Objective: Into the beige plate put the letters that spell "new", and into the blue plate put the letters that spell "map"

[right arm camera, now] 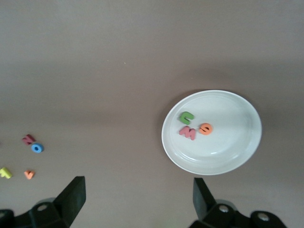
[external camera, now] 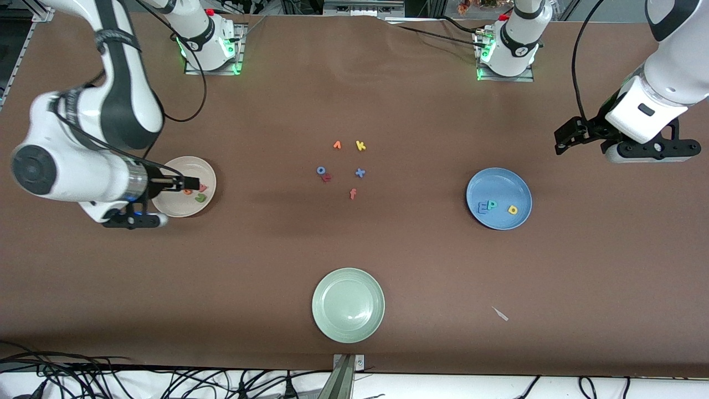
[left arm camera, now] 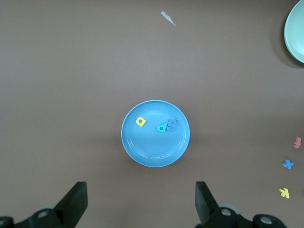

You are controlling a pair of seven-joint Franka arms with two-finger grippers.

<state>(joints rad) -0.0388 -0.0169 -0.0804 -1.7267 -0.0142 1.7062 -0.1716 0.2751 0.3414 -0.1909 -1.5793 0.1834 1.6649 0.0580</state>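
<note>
The beige plate (external camera: 191, 166) lies toward the right arm's end and holds the olive-green n (right arm camera: 186, 117), the pinkish-red w (right arm camera: 188, 133) and the orange e (right arm camera: 205, 128). My right gripper (external camera: 190, 182) hangs over this plate, open and holding nothing (right arm camera: 137, 187). Toward the left arm's end, the blue plate (external camera: 498, 183) carries the blue m (left arm camera: 171, 124), the teal p (left arm camera: 163, 127) and the yellow a (left arm camera: 140, 121). Open and empty as well, my left gripper (external camera: 568, 137) is high over bare table beside the blue plate (left arm camera: 152, 147).
Several loose letters lie mid-table: a yellow k (external camera: 360, 146), a blue x (external camera: 360, 173), an orange-red f (external camera: 353, 193), a blue o (external camera: 320, 170) touching a dark red letter. A pale green plate (external camera: 348, 327) sits near the front camera. A pale scrap (external camera: 500, 313) lies nearby.
</note>
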